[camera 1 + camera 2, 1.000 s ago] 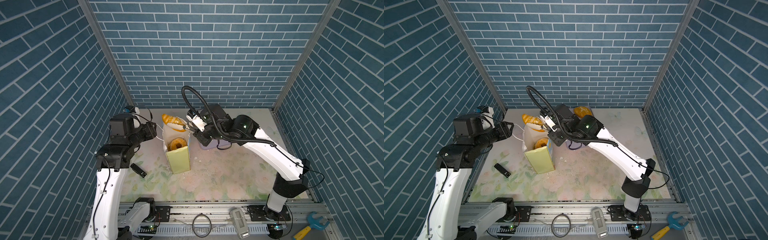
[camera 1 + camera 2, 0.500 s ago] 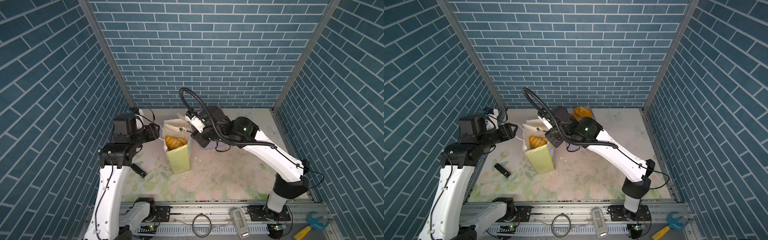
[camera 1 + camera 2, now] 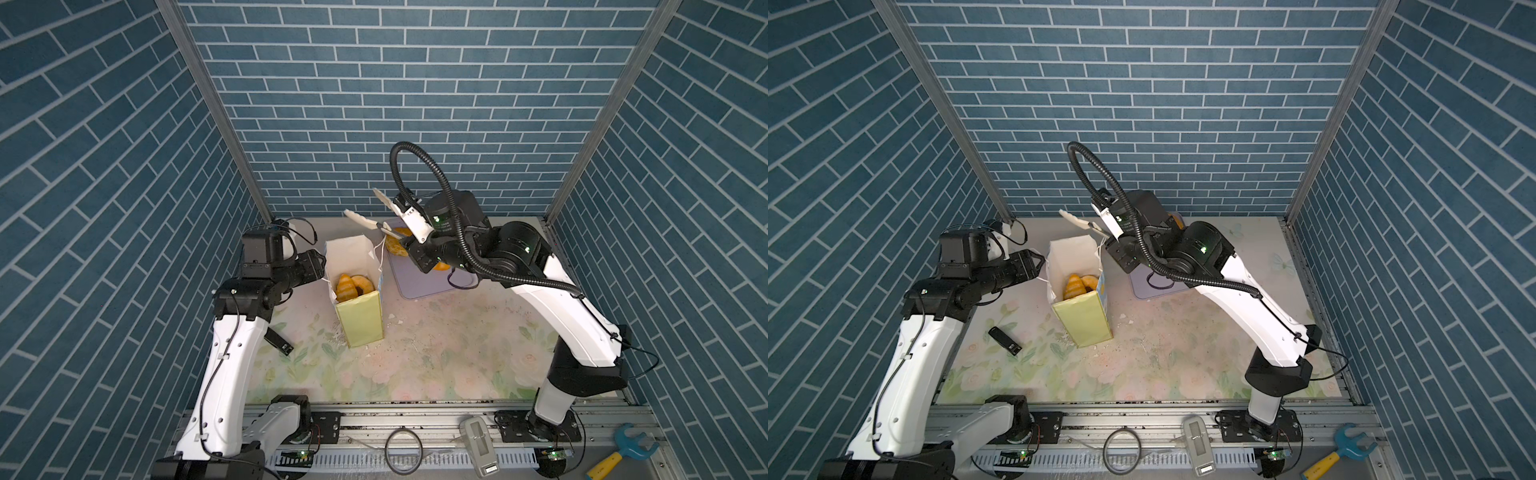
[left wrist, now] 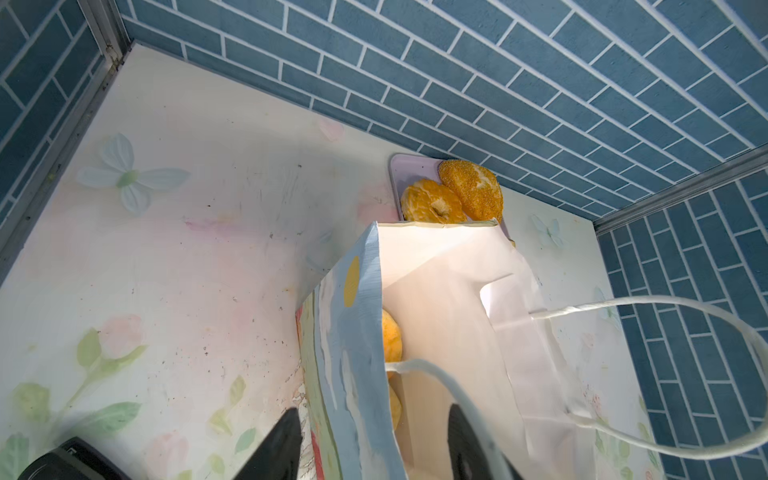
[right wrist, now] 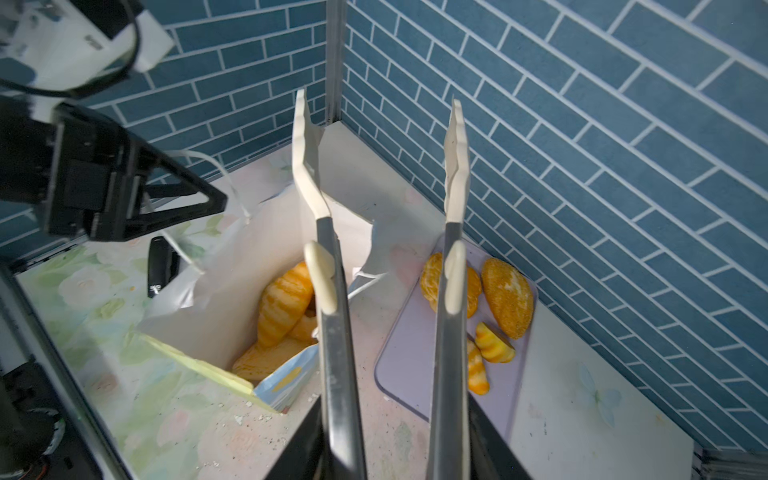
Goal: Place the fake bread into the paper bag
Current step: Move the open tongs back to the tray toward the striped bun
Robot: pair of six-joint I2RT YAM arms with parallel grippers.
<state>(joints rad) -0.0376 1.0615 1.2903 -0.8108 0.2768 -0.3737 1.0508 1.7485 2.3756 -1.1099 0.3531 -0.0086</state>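
Note:
The paper bag (image 3: 359, 328) (image 3: 1084, 322) (image 4: 436, 291) (image 5: 216, 307) stands upright and open at mid-table. Inside it lies fake bread: a ridged croissant (image 3: 345, 286) (image 5: 282, 303) on ring buns. More fake bread sits on the lavender tray (image 3: 432, 286) (image 5: 415, 365): a ring bun (image 4: 432, 205), an oval loaf (image 5: 507, 297) and two croissants (image 5: 492, 343). My right gripper (image 3: 411, 245) (image 5: 395, 440) is shut on tongs (image 5: 328, 291), whose cream tips are spread and empty above the bag's far rim. My left gripper (image 3: 320, 266) (image 4: 374, 415) is open, just outside the bag's left side.
A small black device (image 3: 276, 341) (image 3: 1005, 340) lies on the floral mat left of the bag. Crumbs dot the mat around the bag. The brick back wall runs just behind the tray. A blue-and-yellow wrench (image 3: 619, 449) rests on the front rail.
The tongs carried a croissant over the bag, spread, and let it drop inside; they now stand raised and empty. My left gripper came down a little beside the bag's edge.

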